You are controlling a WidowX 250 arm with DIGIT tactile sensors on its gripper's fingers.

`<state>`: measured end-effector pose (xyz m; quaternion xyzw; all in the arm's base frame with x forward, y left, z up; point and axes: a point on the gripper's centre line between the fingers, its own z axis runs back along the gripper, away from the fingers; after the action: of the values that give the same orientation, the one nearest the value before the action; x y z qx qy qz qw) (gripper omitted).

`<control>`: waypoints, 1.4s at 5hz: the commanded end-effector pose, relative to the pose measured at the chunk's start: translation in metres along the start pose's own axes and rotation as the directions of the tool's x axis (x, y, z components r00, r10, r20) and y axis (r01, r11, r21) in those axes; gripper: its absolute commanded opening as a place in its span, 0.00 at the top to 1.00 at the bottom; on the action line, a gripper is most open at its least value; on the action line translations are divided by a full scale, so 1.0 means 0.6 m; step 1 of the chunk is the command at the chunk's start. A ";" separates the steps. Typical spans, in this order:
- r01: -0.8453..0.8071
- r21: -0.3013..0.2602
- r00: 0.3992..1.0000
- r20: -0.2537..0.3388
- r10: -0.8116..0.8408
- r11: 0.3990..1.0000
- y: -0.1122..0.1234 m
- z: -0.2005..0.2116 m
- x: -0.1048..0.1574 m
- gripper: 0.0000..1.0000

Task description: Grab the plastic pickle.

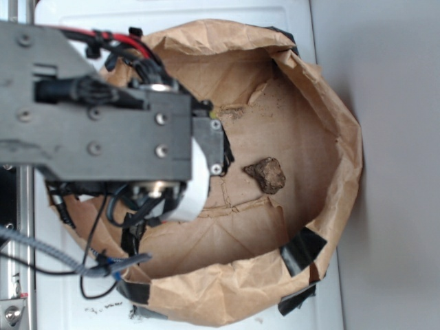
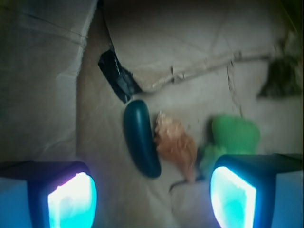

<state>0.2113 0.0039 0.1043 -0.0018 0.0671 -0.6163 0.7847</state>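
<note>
Where paper bag (image 1: 340, 137) floor: plastic pickle (image 2: 140, 137) (untouched)

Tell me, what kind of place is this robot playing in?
Probably a robot test bench, not a home. A bin made of brown paper patched with black tape sits on a white table, holding toys: a pickle, an orange shell, something green and fuzzy.

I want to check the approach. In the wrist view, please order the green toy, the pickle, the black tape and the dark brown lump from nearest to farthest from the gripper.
1. Green toy, beyond the right fingertip.
2. Plastic pickle, centre-left, between the fingers.
3. Black tape, just beyond the pickle.
4. Dark brown lump, far right edge.

The gripper is open.
</note>
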 end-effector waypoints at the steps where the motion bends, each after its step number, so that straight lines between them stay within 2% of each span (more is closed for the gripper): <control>1: 0.069 -0.018 0.996 0.049 -0.068 0.997 0.033 -0.019 -0.006 0.00; 2: 0.056 -0.027 0.996 0.074 -0.054 0.998 0.053 -0.026 0.004 0.00; 3: 0.024 -0.031 0.993 0.112 -0.020 0.999 0.077 -0.004 0.011 0.00; 4: 0.006 -0.009 0.990 0.142 -0.005 1.000 0.090 0.007 0.018 0.00; 5: 0.030 0.029 0.990 0.140 -0.034 0.999 0.074 -0.022 0.022 0.00; 6: 0.088 0.038 0.990 0.106 -0.092 0.995 0.042 -0.045 0.023 0.00; 7: 0.138 0.017 0.985 0.101 -0.139 0.990 0.015 -0.050 0.013 0.00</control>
<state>0.2096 -0.0014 0.0620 -0.0474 0.0387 -0.6609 0.7479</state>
